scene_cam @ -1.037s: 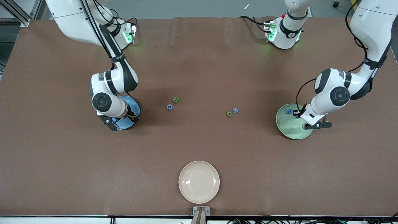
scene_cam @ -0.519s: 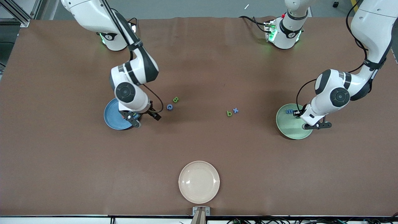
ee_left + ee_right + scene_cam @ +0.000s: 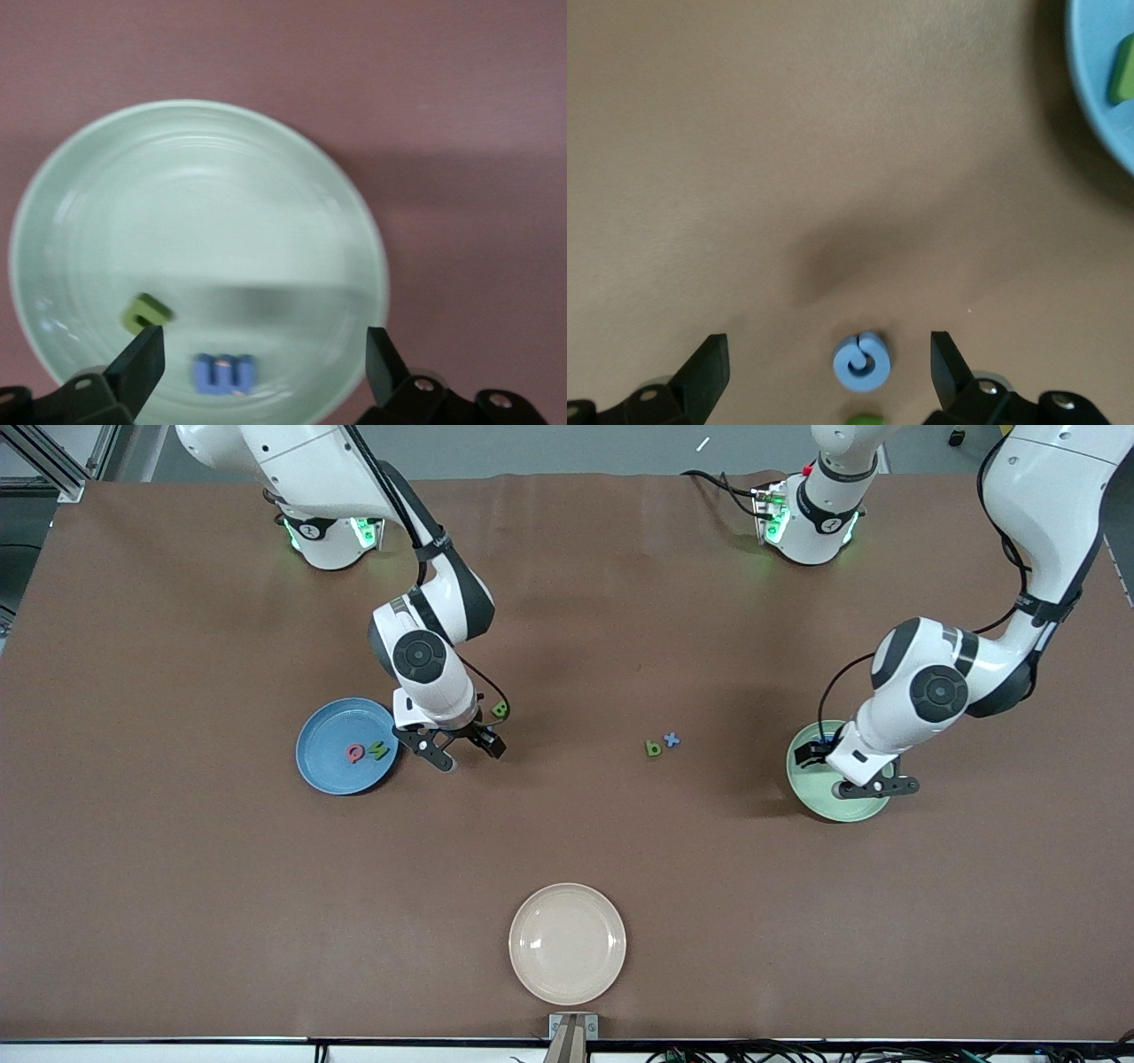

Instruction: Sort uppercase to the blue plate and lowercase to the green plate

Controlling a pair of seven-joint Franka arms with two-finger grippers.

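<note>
The blue plate holds the red Q and green N. My right gripper is open beside that plate, over the blue C, which lies between its fingers in the right wrist view and is hidden in the front view. The green B lies just past it. The green p/b and blue x lie mid-table. My left gripper is open over the green plate, which holds the blue m and green u.
A cream-beige plate sits near the table's front edge, nearest the front camera. Brown tabletop stretches between the two letter pairs and around the plates. The blue plate's rim shows at the edge of the right wrist view.
My right gripper has moved off the blue plate toward the middle and now hangs over the blue C, uncovering Q and N. My left gripper shifted slightly over the green plate.
</note>
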